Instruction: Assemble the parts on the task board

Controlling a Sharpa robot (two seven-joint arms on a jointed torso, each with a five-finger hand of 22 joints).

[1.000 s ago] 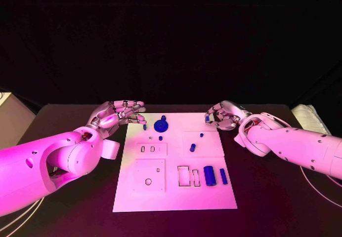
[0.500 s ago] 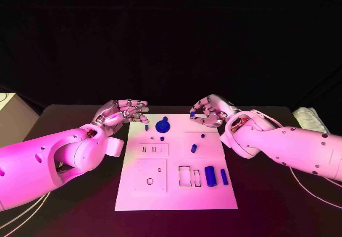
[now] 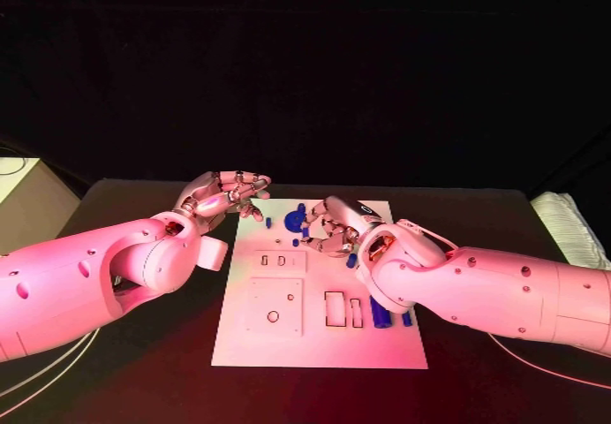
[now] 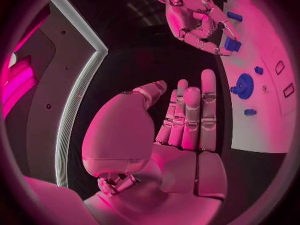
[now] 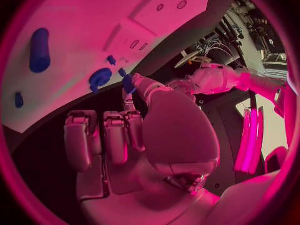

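From the head camera I see my right hand (image 3: pixel 334 226) over the task board (image 3: pixel 319 340), but its grip is unclear; the right wrist view shows a small blue part (image 5: pixel 129 83) pinched at its fingertips. My left hand (image 3: pixel 227 194) hangs empty, fingers loosely apart, beside the board's far corner. The black table (image 3: pixel 140 371) sits under pink light.

The flat white rectangular task board (image 3: pixel 287 340) lies at the centre of the black table (image 3: pixel 496 371). A round blue disc part (image 3: pixel 294 220) sits near the board's far edge. A blue cylinder part (image 3: pixel 380 311) lies near the board's right edge, beside rectangular slots (image 3: pixel 336 309). The left silver hand (image 3: pixel 227 193) is just beyond the board's far left corner. The right silver hand (image 3: pixel 334 225) is over the board's far half, just right of the disc part, with a small blue part (image 4: pixel 232 45) at its fingertips.
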